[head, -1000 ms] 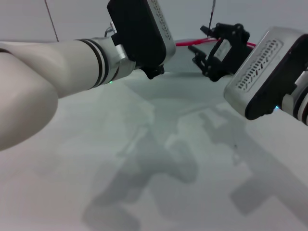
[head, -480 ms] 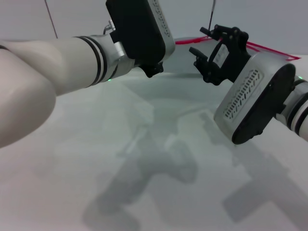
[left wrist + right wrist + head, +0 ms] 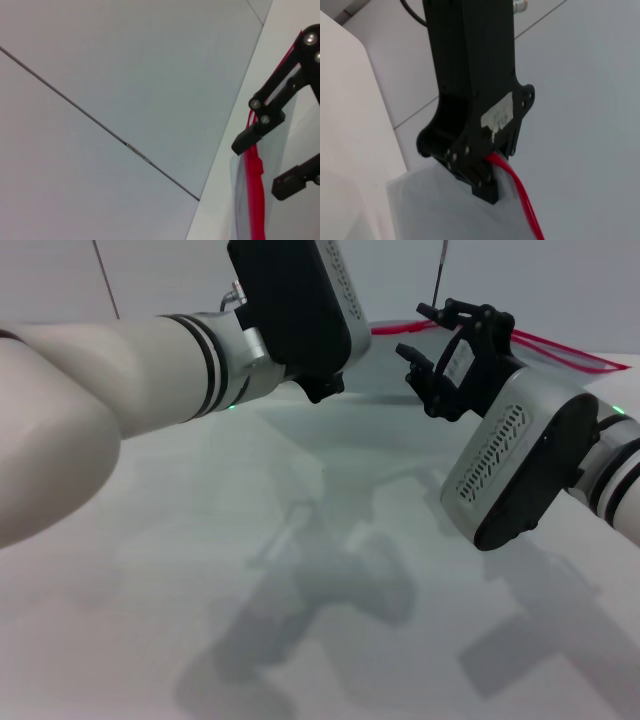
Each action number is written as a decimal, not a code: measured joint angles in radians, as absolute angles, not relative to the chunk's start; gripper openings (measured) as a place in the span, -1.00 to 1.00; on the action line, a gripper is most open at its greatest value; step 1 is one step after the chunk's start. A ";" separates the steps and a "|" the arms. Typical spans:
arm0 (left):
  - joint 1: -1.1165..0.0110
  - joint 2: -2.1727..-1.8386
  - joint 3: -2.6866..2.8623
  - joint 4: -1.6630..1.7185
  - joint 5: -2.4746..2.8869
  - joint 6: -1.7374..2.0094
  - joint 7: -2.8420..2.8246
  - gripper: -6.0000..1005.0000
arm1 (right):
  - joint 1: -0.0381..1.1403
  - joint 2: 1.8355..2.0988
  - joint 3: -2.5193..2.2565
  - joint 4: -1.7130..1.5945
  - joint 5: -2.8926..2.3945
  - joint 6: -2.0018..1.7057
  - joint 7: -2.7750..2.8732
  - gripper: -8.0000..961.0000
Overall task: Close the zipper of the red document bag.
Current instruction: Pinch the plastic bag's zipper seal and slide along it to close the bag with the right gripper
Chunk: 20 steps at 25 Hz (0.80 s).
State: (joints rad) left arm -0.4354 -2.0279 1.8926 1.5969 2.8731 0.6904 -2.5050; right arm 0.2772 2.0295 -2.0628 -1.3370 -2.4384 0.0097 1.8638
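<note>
The red document bag (image 3: pixel 382 362) is a pale translucent pouch at the far side of the table, lifted at one end. Its zipper (image 3: pixel 565 347) is a thin red strip along the far edge, and it also shows in the left wrist view as the zipper (image 3: pixel 256 210). In the right wrist view my left gripper (image 3: pixel 487 185) is shut on the bag's corner, where the red strip (image 3: pixel 520 197) comes out. In the head view the left arm's black wrist housing (image 3: pixel 290 305) hides those fingers. My right gripper (image 3: pixel 425 335) is open at the zipper line. In the left wrist view the right gripper (image 3: pixel 262 165) has one finger on each side of the strip.
The white table (image 3: pixel 200 570) spreads toward me, with arm shadows across it. A pale wall with thin seams (image 3: pixel 100 125) stands right behind the bag. A dark seam runs down the wall at the back.
The right arm's wrist housing has dropped and swung left toward the table's middle, while its open fingers stayed at the zipper. The left arm has barely moved.
</note>
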 joint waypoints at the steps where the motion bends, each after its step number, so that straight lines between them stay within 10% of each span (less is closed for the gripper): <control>1: -0.436 -2.028 1.894 1.597 2.873 0.690 -2.505 -0.88 | 0.278 2.029 -2.064 -1.331 -2.439 0.018 1.864 -0.15; 20: -0.434 -2.029 1.899 1.607 2.873 0.692 -2.504 -0.88 | 0.295 2.031 -2.077 -1.310 -2.430 0.052 1.864 -0.56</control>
